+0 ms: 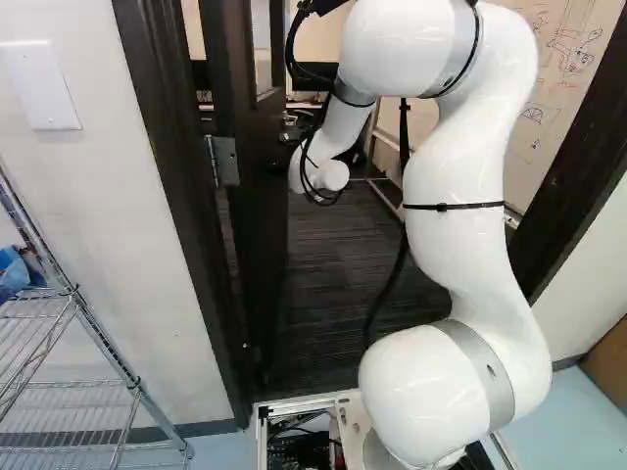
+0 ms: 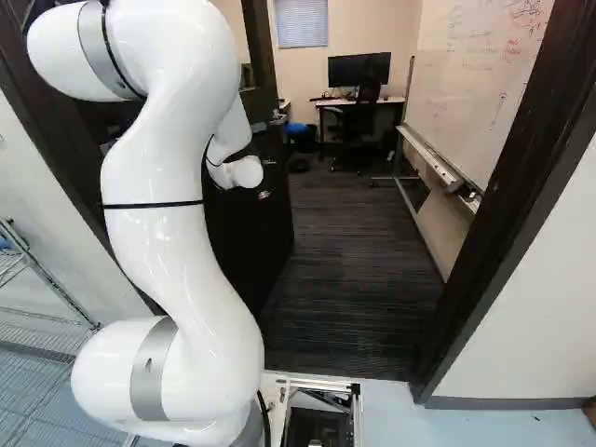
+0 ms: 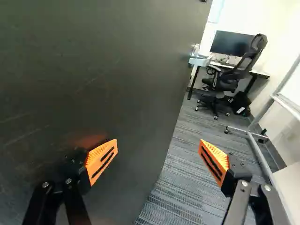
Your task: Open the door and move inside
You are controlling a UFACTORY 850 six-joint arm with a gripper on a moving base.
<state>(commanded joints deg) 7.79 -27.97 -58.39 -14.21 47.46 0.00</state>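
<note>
The flat, near-black door (image 3: 117, 70) shows paler scuffs and a reddish glow, while the smooth, rounded white arm (image 1: 465, 176) has grey bands and black straps. The black two-fingered gripper (image 3: 158, 146) has wedge-shaped orange pads (image 3: 101, 157) with black slots. Finely streaked dark grey carpet (image 2: 363, 270) contrasts with the rectangular whiteboard (image 2: 466, 93), upper right of the right base view, with red and dark scribbles.
</note>
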